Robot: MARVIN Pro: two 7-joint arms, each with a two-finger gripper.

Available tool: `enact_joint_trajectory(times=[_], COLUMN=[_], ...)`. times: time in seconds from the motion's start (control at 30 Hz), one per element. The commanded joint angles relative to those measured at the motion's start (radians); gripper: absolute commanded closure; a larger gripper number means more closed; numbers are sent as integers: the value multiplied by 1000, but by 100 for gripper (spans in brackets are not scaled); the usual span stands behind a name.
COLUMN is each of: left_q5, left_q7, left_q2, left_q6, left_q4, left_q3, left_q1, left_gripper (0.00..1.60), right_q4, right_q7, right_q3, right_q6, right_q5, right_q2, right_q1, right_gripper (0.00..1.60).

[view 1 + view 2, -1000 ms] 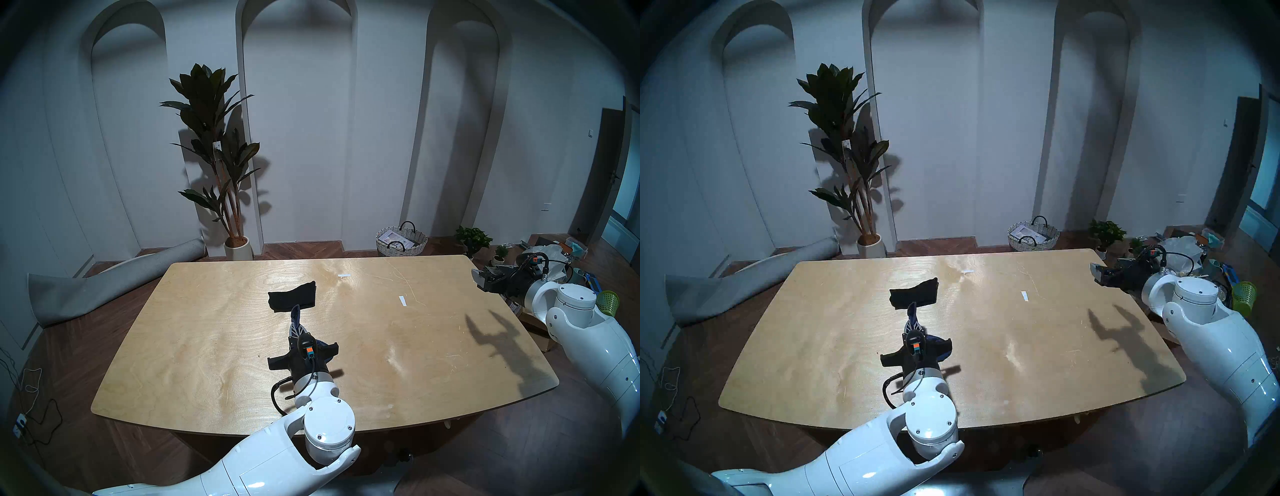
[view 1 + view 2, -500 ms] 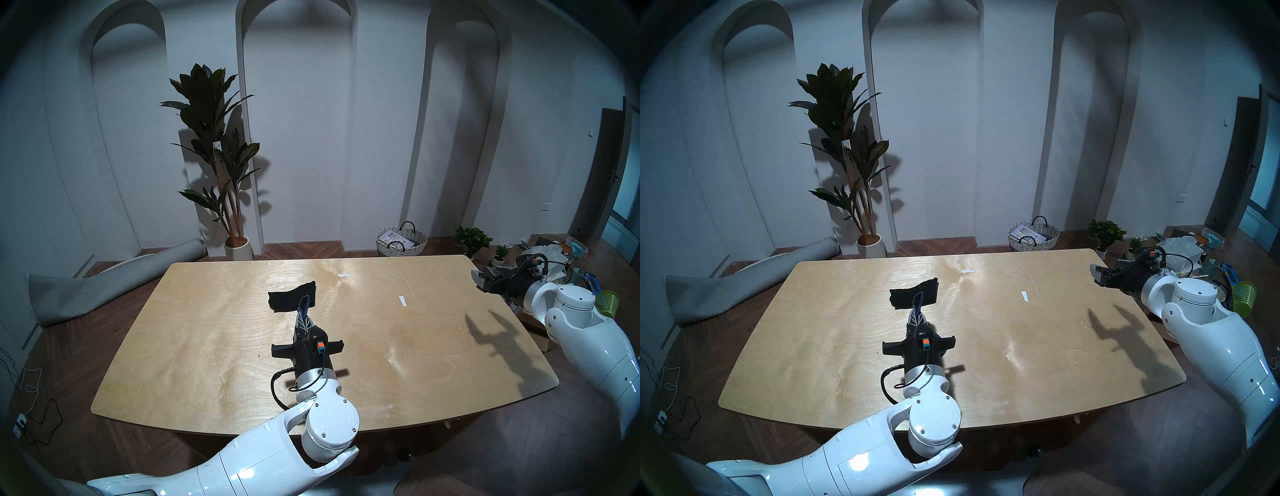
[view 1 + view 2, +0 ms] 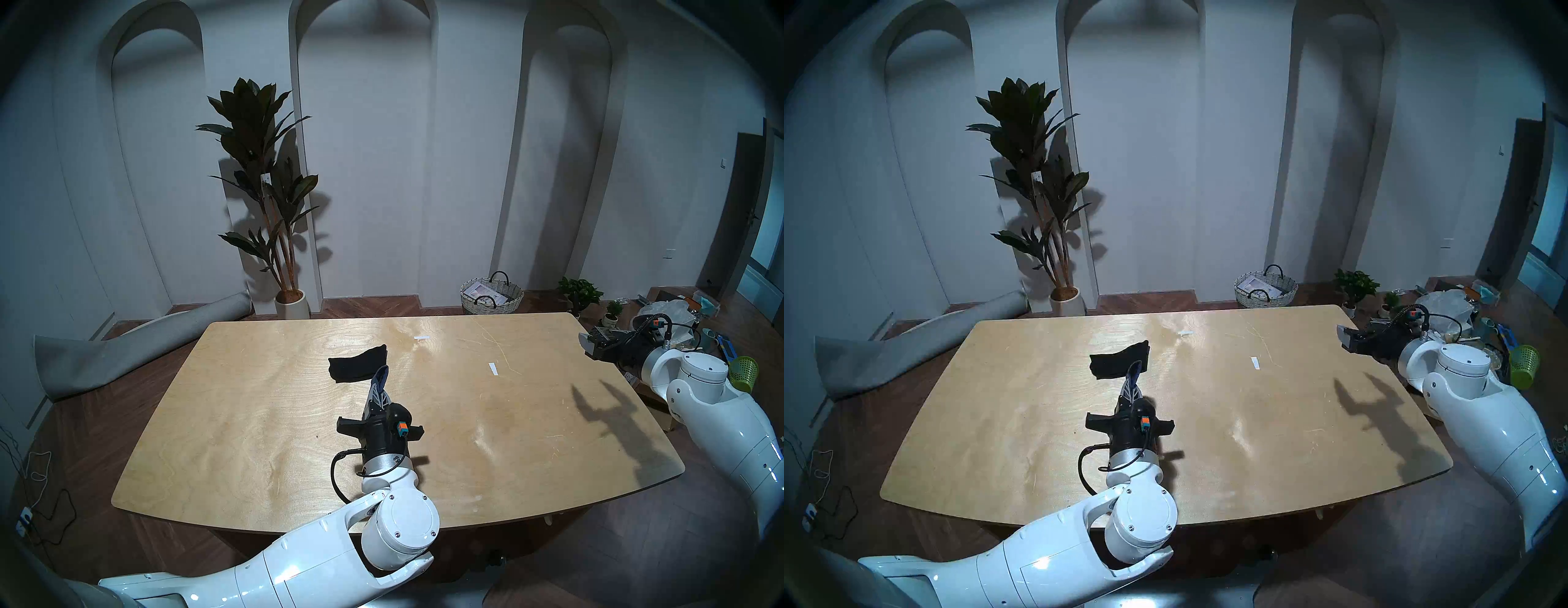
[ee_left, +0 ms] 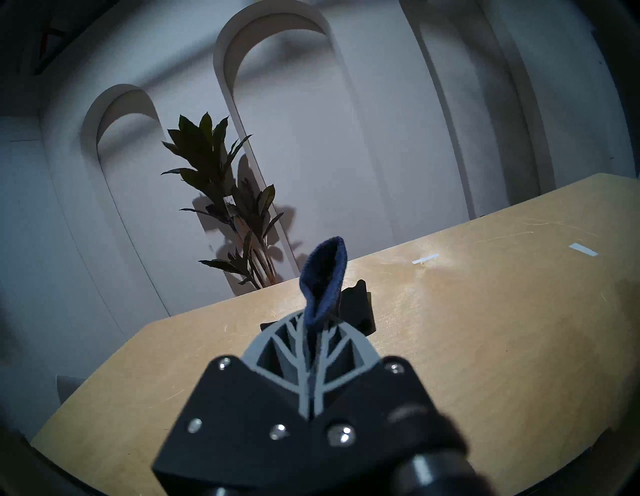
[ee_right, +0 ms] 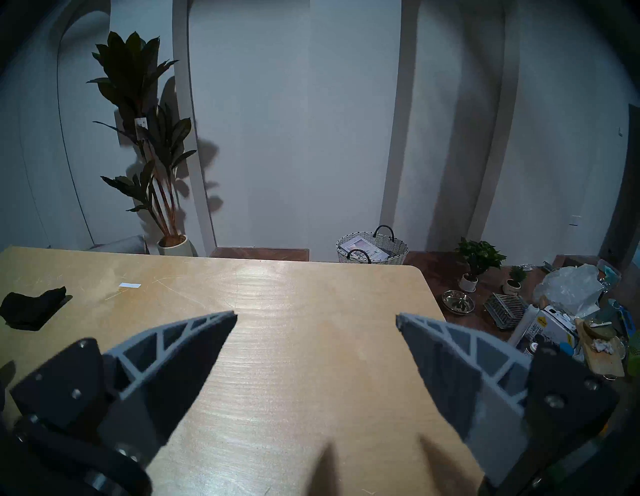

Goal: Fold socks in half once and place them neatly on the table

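Shifting rightward since a second ago, the left tool is pinching the navy sock tight above the worktop, probably carrying it beside the black sock, while the right tool is idling wide open.

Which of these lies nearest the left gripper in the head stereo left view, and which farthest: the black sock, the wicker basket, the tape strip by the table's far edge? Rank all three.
1. Black sock: just beyond the left gripper, on the table.
2. Tape strip: farther back, right of the sock.
3. Wicker basket: on the floor behind the table.
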Motion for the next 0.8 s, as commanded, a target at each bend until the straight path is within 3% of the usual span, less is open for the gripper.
enact_joint_trajectory(times=[0.0,0.17,0.43,0.67,0.7,0.77], left_q5=[16,13,105,107,94,85], left_q7=[7,-7,8,-8,-23,-25], left_q2=[41,65,105,139,151,153], left_q6=[34,57,95,105,102,100], left_q4=[-39,-40,-11,-31,-45,-50], left_q3=[46,87,187,247,262,262], left_q1=[-18,-35,-84,-121,-131,-132], left_gripper=[160,160,160,160,142,139], right_q4=[0,1,7,3,7,7], right_q7=[8,10,9,8,8,9], right_q3=[3,2,1,7,6,7], right_q6=[-15,-16,-18,-18,-19,-19], right_q5=[-4,-3,0,3,3,4], right_q2=[1,-1,-9,-8,-9,-9], right_q1=[22,25,30,24,26,26], right_gripper=[0,0,0,0,0,0])
